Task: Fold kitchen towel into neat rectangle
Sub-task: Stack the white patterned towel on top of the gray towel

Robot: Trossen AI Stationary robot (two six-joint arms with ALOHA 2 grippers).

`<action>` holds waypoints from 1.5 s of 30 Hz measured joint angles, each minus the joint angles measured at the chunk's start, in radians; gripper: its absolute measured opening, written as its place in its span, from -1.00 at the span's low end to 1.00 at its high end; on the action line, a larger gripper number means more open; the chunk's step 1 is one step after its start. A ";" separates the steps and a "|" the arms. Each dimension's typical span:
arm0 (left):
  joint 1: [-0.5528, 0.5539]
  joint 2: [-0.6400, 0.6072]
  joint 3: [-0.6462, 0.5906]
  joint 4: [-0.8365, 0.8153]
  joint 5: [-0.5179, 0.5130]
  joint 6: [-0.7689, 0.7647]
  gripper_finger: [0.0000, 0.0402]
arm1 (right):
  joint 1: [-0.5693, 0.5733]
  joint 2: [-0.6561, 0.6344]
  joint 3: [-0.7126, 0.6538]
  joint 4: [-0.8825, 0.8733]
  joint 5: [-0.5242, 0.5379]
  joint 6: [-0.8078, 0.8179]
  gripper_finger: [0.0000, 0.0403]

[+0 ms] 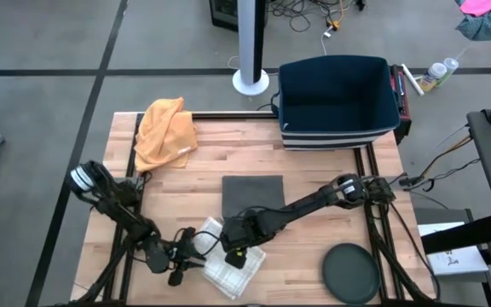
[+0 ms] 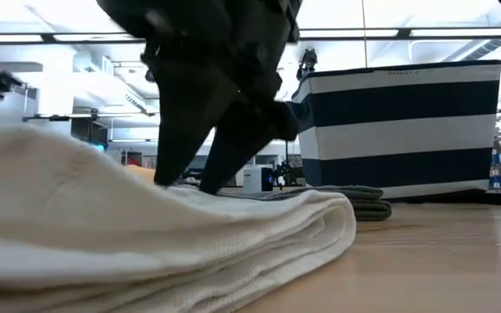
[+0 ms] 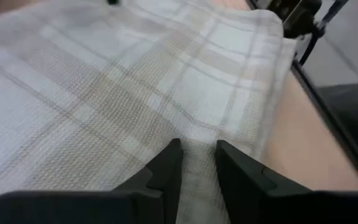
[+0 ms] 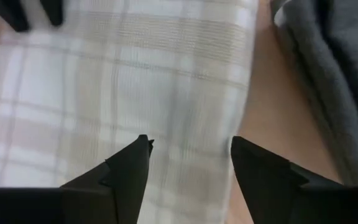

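The kitchen towel (image 1: 228, 271), white with beige checks, lies folded in several layers near the table's front edge, left of centre; its rounded folded edge (image 2: 342, 217) rests on the wood. My left gripper (image 1: 194, 250) reaches in low from the table's left, its fingers (image 3: 169, 163) close together on the cloth (image 3: 135, 81). My right gripper (image 1: 237, 254) points steeply down over the towel (image 4: 135, 74) from the right. It is open, and its tips stand at the towel's top (image 2: 185, 184). My left gripper has nothing between its two fingers, near the towel's left end. The fingers come slanting down from the table's left. The towel lies flat on the table. Whether my right gripper's tips touch the cloth I cannot tell.
A folded grey towel (image 1: 252, 194) lies just beyond the white one. An orange cloth (image 1: 164, 132) sits at the far left, a blue-and-white striped basket (image 1: 339, 101) at the far right, and a dark round plate (image 1: 352, 273) at the near right. Bare wood lies between them.
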 joint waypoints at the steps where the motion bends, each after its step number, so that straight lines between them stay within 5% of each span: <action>1: 0.000 0.018 0.005 0.009 0.009 -0.021 -0.53 | -0.009 -0.001 0.001 -0.001 -0.006 -0.001 0.09; 14: -0.001 0.051 0.011 0.015 0.048 -0.055 -0.53 | -0.081 0.007 -0.134 0.238 -0.345 -0.015 0.05; 23: -0.001 0.053 0.007 0.027 0.053 -0.043 -0.53 | -0.112 0.007 -0.161 0.252 -0.397 -0.026 0.06; 29: -0.010 0.054 0.006 0.035 0.054 -0.028 -0.53 | -0.171 0.005 -0.237 0.337 -0.543 0.022 0.02; 35: -0.010 0.054 0.006 0.034 0.050 -0.029 -0.53 | -0.169 0.010 -0.256 0.485 -0.555 0.030 0.04; 45: -0.011 0.054 0.000 0.039 0.040 -0.029 -0.53 | -0.167 0.012 -0.252 0.485 -0.552 0.029 -0.03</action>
